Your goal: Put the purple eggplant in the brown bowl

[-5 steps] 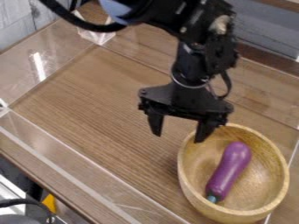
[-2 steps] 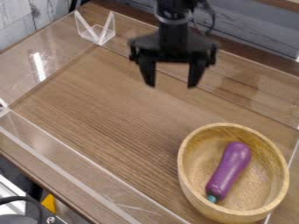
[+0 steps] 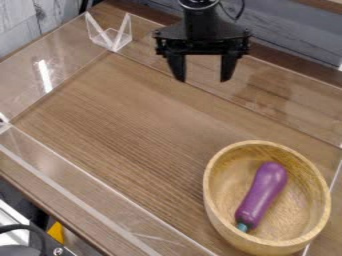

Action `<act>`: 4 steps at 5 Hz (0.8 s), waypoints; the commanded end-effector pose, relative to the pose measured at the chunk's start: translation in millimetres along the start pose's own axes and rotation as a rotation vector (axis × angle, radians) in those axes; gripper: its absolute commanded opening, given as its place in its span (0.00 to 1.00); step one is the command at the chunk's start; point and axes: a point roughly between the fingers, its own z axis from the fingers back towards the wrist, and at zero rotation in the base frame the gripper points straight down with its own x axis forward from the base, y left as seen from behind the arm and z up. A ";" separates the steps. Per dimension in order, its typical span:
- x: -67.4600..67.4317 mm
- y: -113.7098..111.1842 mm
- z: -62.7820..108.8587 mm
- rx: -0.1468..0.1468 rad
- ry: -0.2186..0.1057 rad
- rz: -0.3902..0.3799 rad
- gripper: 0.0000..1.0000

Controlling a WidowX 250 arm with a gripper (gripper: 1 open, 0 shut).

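Observation:
The purple eggplant lies lengthwise inside the brown bowl, its teal stem tip toward the near rim. The wooden bowl sits at the lower right of the table. My gripper hangs high at the top centre, well away from the bowl, pointing down. Its two black fingers are spread wide with nothing between them.
A clear acrylic wall runs around the wooden tabletop, with a folded clear bracket at the back left. The table's front edge drops off at the lower left.
The gripper has risen and drawn back from just beside the bowl to the far top centre, staying open. The eggplant has stayed in the bowl.

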 end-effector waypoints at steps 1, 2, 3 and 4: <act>25.5 1.2 8.4 -0.046 -0.062 -0.005 1.00; 35.5 5.3 6.4 -0.066 -0.071 -0.029 1.00; 36.3 9.0 8.7 -0.058 -0.080 -0.003 1.00; 35.0 12.6 12.4 -0.047 -0.080 0.026 1.00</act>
